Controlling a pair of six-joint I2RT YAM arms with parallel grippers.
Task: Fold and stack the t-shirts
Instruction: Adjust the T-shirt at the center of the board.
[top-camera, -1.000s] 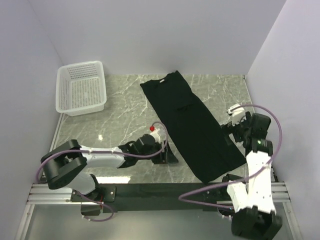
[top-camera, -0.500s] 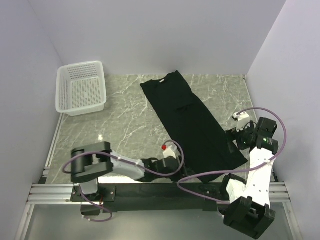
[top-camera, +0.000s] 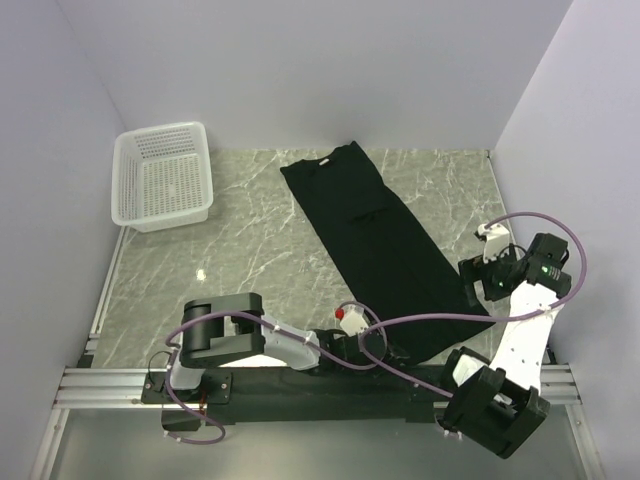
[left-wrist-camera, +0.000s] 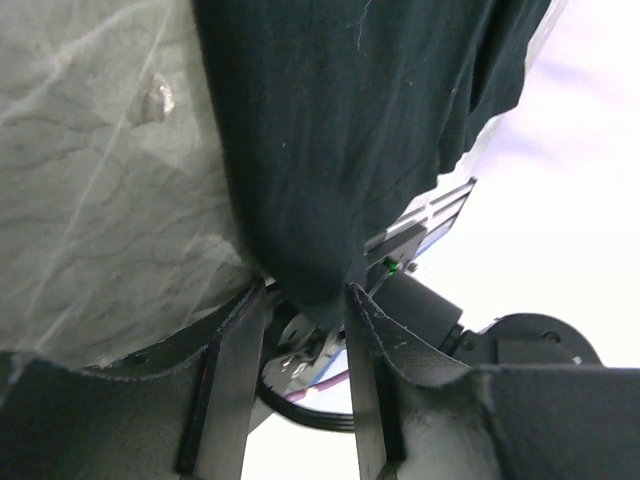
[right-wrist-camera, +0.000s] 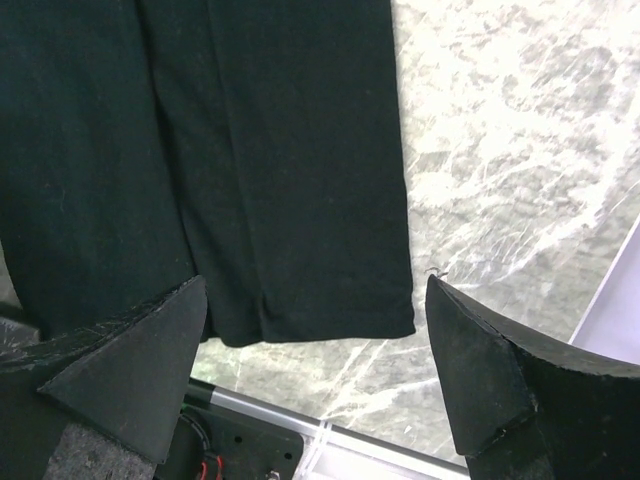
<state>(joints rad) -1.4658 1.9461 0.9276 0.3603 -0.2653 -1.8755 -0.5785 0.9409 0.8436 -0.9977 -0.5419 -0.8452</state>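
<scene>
One black t-shirt (top-camera: 375, 240) on the marble table (top-camera: 250, 260), folded lengthwise into a long strip and lying diagonal: collar end toward the far wall, hem end at the near right, lowest corner reaching the table's near edge. Left gripper (left-wrist-camera: 305, 292) is down low at that corner, arm stretched along the near edge. In the left wrist view its fingers (left-wrist-camera: 235, 370) sit partway apart with the hem corner poking in between them, cloth touching both inner faces at the tips. I can't tell if that's a real pinch or just contact. Right gripper (right-wrist-camera: 315, 290) is over the hem's right-hand end, jaws spread wide, nothing in them. In the right wrist view I see the hem lying flat on the marble between its fingers, lengthwise fold lines showing. White mesh basket (top-camera: 170, 213) sits at the far left corner, well apart from the shirt.
</scene>
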